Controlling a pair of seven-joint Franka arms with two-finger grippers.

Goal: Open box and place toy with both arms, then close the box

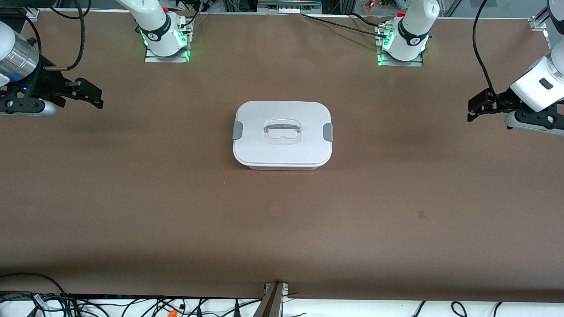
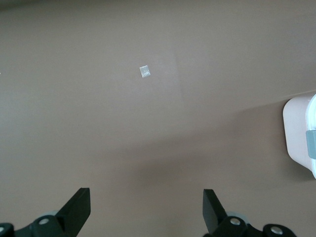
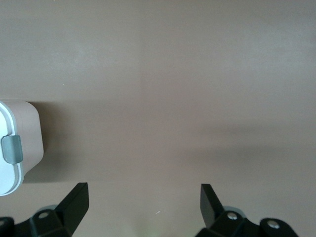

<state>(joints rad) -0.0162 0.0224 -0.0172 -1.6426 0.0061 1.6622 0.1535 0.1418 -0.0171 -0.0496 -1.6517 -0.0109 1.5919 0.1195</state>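
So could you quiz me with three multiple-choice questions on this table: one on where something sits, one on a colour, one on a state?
1. Where is the box?
A. mid-table, between the two grippers
B. in the left gripper
C. on an arm's base

2. What colour are the lid's side clips?
A. red
B. grey
C. green

3. How is the box now?
A. lid off
B. tipped over
C. lid on

Answers: 1 A, it sits apart from the open left gripper and open right gripper; 2 B, both clips look grey; 3 C, the white lid covers it.
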